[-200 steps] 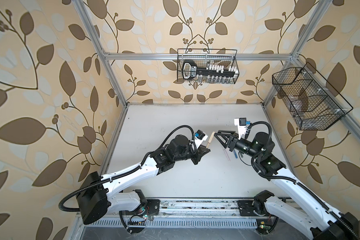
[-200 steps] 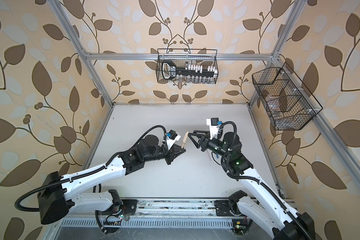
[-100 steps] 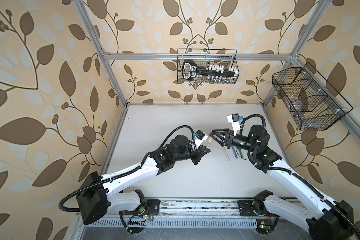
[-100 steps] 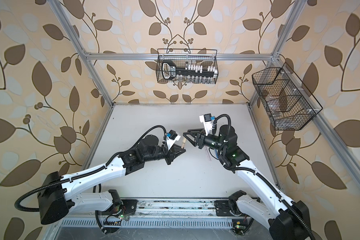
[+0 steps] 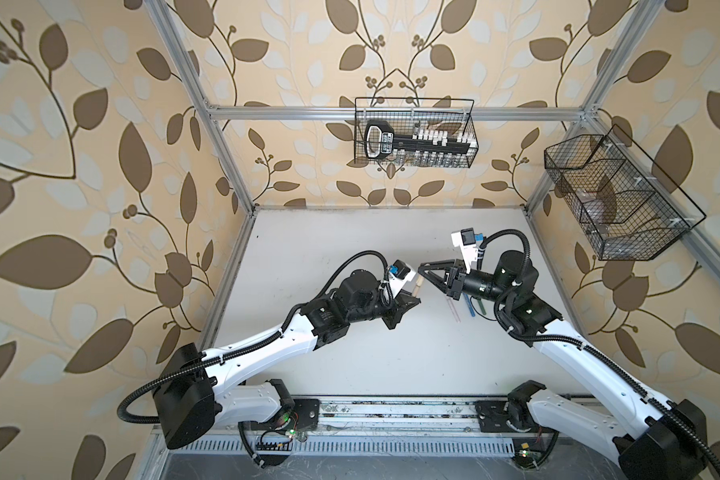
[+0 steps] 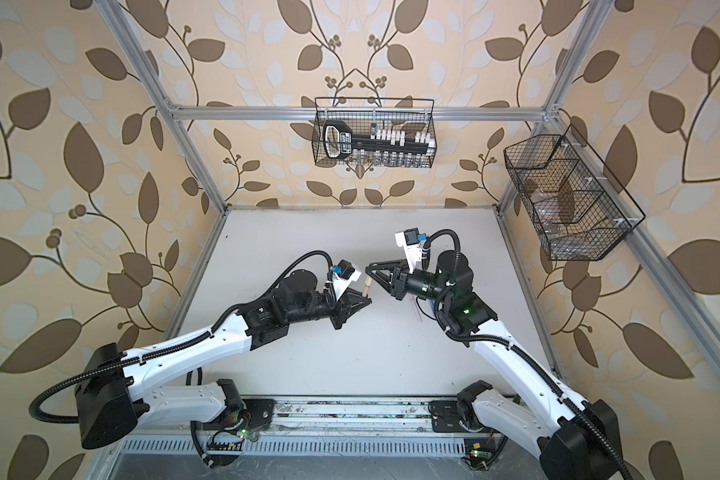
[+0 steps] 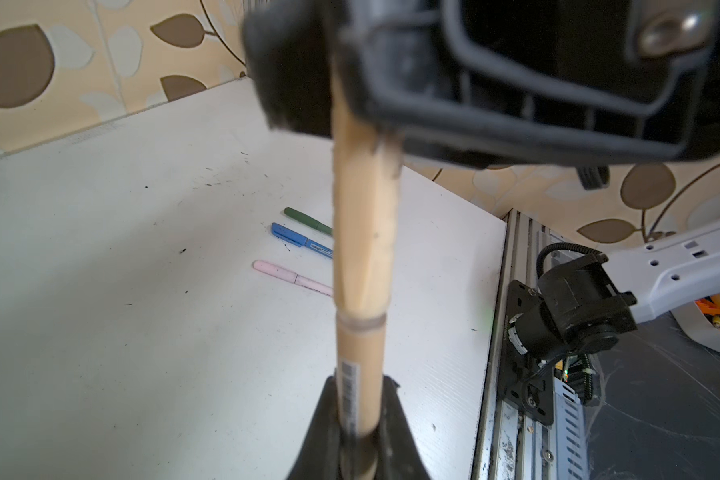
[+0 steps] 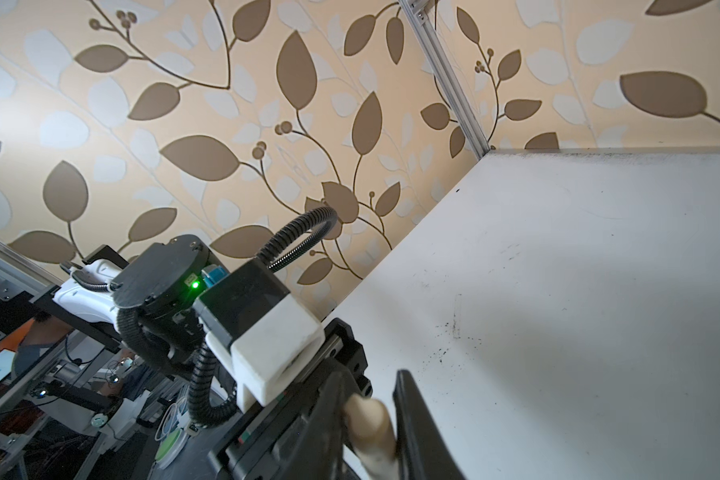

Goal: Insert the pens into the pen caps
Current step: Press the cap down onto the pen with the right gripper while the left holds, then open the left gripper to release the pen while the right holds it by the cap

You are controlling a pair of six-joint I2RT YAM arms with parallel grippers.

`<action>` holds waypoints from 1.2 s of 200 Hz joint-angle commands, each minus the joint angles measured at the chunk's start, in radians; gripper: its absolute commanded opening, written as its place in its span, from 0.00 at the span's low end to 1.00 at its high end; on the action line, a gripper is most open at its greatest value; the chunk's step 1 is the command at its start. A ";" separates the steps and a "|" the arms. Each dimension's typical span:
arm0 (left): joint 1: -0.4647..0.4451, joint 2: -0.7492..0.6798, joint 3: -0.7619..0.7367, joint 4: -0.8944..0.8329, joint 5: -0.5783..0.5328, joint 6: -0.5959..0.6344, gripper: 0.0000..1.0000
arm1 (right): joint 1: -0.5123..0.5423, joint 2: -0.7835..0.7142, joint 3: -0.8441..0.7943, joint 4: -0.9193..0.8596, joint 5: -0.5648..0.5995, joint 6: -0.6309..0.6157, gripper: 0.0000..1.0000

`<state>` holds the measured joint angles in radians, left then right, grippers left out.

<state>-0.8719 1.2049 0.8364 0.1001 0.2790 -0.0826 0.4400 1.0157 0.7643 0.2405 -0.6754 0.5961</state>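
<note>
Your left jaws are clamped on the barrel of the tan pen (image 7: 360,357), low down at the end with the barcode, and hold it up off the desk (image 7: 142,257). Your right jaws face them from the opposite side and pinch the tan cap (image 7: 362,232). The cap sits on the pen's other end, its rim meeting the barrel at a thin ring. In both top views this happens above the middle of the desk. The pink pen (image 7: 292,276), blue pen (image 7: 300,240) and green pen (image 7: 308,220) lie side by side on the desk, beneath your right arm (image 5: 558,345).
</note>
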 commanded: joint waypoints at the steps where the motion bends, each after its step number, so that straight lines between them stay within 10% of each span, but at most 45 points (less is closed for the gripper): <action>1: -0.007 -0.037 0.053 0.052 -0.036 0.022 0.00 | 0.008 -0.001 -0.016 0.040 -0.025 0.009 0.10; 240: 0.420 0.051 0.276 0.564 0.264 -0.156 0.00 | 0.170 0.078 -0.159 0.074 -0.003 0.030 0.00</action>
<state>-0.5648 1.3190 0.9337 0.2218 0.7807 -0.1226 0.5304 1.0977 0.6994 0.5877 -0.3882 0.6212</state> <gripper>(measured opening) 0.124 0.109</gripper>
